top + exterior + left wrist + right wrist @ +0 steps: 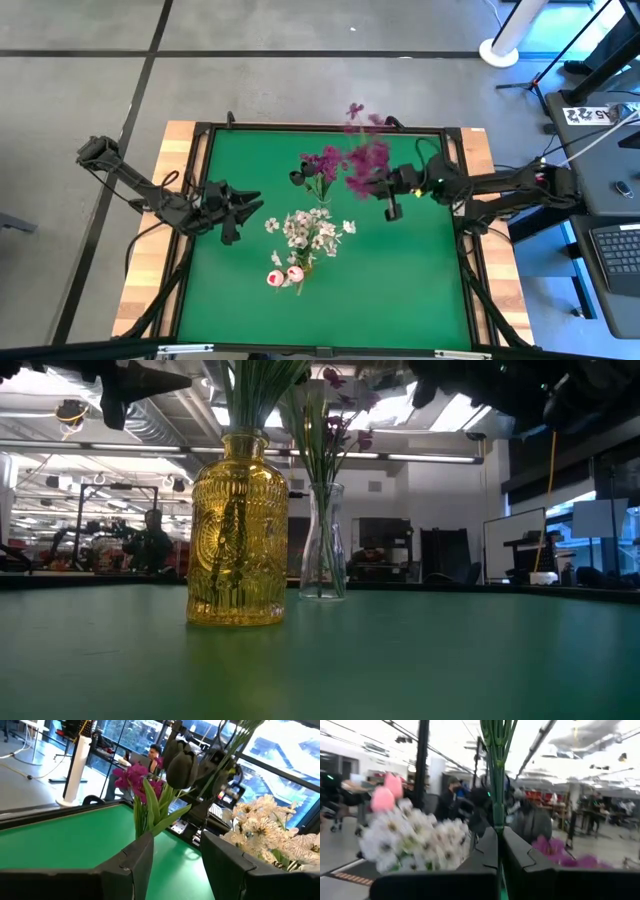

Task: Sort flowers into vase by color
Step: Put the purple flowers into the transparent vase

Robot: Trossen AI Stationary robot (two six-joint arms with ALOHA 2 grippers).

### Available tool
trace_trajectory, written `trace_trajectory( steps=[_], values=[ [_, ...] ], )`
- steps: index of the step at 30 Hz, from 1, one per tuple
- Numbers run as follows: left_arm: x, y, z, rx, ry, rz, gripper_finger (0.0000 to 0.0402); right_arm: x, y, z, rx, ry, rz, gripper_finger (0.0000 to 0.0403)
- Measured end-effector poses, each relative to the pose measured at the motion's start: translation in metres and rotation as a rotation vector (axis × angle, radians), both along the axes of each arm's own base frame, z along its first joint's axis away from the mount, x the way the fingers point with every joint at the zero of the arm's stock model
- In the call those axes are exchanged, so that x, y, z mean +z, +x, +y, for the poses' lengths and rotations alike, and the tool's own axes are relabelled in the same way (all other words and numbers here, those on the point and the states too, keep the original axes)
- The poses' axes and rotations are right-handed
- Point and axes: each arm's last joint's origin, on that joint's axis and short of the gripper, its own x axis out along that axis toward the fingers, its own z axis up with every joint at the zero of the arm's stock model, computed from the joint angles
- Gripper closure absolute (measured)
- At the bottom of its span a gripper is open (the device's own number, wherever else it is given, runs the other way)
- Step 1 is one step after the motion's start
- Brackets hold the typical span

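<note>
High view: magenta-purple flower cluster (362,150), blurred, above green mat (400,280), beside clear glass vase (318,185) already holding magenta blooms. Left gripper (250,205) parted, empty, near white blossom spray (308,230). Right wrist view: right gripper (498,850) clamped on green stems (497,775).

This is a robotics lab in a big open workspace: a green-topped table (400,280) stands on grey concrete floor (300,90), exposed ceiling ducts (150,420) run overhead, and desks with monitors (515,545) and people (150,540) fill the far room.
</note>
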Motion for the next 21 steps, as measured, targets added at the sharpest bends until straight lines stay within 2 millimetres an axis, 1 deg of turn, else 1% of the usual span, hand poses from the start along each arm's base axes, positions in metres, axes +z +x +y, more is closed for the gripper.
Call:
trace_trajectory(
  steps=[5, 11, 17, 21],
  values=[
    [0.001, 0.000, 0.000, 0.001, 0.013, -0.004, 0.0243, -0.023, 0.012, -0.001, -0.030, 0.013, 0.053, 0.0401],
    [0.001, 0.000, 0.000, 0.001, 0.013, -0.005, 0.0243, -0.040, 0.024, -0.003, -0.035, 0.027, 0.005, 0.0401],
    [0.001, 0.000, 0.000, 0.001, 0.012, -0.005, 0.0243, -0.065, 0.037, -0.006, -0.055, 0.048, 0.043, 0.0401],
    [0.001, 0.000, 0.000, 0.001, 0.008, -0.007, 0.0243, -0.078, 0.042, -0.007, -0.051, 0.059, 0.043, 0.0401]
  ],
)
